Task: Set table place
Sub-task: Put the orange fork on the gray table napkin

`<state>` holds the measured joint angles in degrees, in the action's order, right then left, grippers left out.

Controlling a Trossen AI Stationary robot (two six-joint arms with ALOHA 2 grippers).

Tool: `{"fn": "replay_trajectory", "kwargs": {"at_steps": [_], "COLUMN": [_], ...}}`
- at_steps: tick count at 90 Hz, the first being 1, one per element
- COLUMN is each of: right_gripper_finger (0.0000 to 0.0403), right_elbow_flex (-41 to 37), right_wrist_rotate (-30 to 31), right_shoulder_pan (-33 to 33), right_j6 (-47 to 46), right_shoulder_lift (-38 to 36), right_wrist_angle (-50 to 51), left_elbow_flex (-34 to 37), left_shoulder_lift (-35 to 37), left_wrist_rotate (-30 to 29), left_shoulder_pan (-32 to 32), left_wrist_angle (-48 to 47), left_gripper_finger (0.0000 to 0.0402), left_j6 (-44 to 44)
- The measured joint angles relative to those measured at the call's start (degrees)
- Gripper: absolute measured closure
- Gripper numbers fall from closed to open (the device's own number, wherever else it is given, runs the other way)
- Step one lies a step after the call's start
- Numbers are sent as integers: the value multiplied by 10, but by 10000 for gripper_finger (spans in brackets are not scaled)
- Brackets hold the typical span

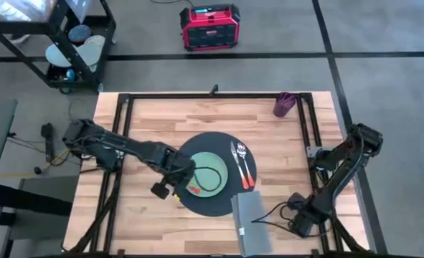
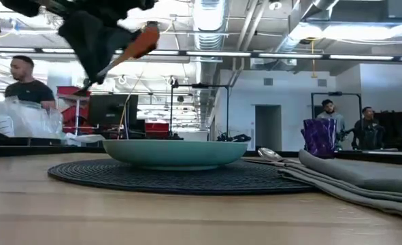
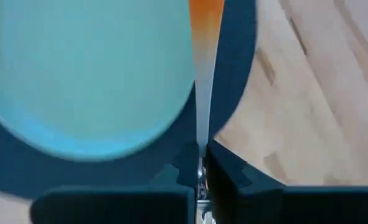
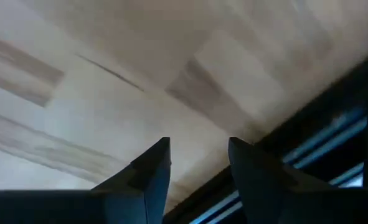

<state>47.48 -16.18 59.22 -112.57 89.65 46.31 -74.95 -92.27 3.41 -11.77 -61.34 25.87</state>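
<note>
The round dark placemat (image 1: 213,206) lies in the middle of the light-wood table (image 1: 147,122), and the pale green plate (image 1: 210,174) rests on it. An orange-handled knife and spoon (image 1: 242,163) lie on the mat to the right of the plate. My left gripper (image 1: 185,184) hangs above the mat's left near part, beside the plate, shut on a third orange-handled utensil (image 2: 141,42). My right gripper (image 4: 199,163) stands open over bare wood by the table's right near corner (image 1: 298,222). My left gripper pinches the utensil's thin silver metal part (image 3: 202,146) between its two fingers. The orange handle (image 3: 206,12) sticks out beyond the fingertips. The utensil is lifted clear and tilted, above the mat's edge (image 3: 233,74) next to the plate (image 3: 84,68).
A folded grey napkin (image 1: 251,218) lies at the mat's near right, reaching the table's front edge. A purple cup (image 1: 285,104) stands at the far right. Black frame rails (image 1: 306,129) run along the table's sides. People stand in the room beyond the table (image 2: 24,85).
</note>
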Motion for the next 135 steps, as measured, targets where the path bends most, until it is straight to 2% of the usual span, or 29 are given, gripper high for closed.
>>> {"fn": "replay_trajectory", "kwargs": {"at_steps": [13,22,31,38,57,70,83,89,112,124,135], "right_gripper_finger": [258,259,259,260,278,289,295,296,296,296,296], "right_elbow_flex": [2,3,3,3,3,3,2,1,0,0,-1], "right_wrist_rotate": [34,54,57,67,94,117,121,133,155,160,167], "right_shoulder_pan": [54,77,78,77,93,117,122,122,122,121,120], "right_j6": [-107,-138,-140,-147,-172,-178,-146,-144,-145,-145,-144], "right_shoulder_lift": [-8,-9,-8,-8,-4,-5,-5,-5,-4,-4,-4], "right_wrist_angle": [3,7,18,38,69,73,64,65,69,69,68], "left_elbow_flex": [-67,-132,-197,-255,-409,-497,-602,-589,-593,-583,-583], "left_shoulder_lift": [-38,-82,-124,-161,-270,-337,-415,-426,-468,-466,-466], "left_wrist_rotate": [5,11,38,39,43,24,23,18,16,11,6], "left_shoulder_pan": [39,59,74,70,24,-8,-23,-29,-62,-67,-66], "left_wrist_angle": [-13,-27,8,-5,-85,-86,-82,-39,-22,72,105], "left_gripper_finger": [401,401,401,401,401,401,401,402,402,402,402], "left_j6": [166,249,241,271,294,295,281,293,331,341,321]}}
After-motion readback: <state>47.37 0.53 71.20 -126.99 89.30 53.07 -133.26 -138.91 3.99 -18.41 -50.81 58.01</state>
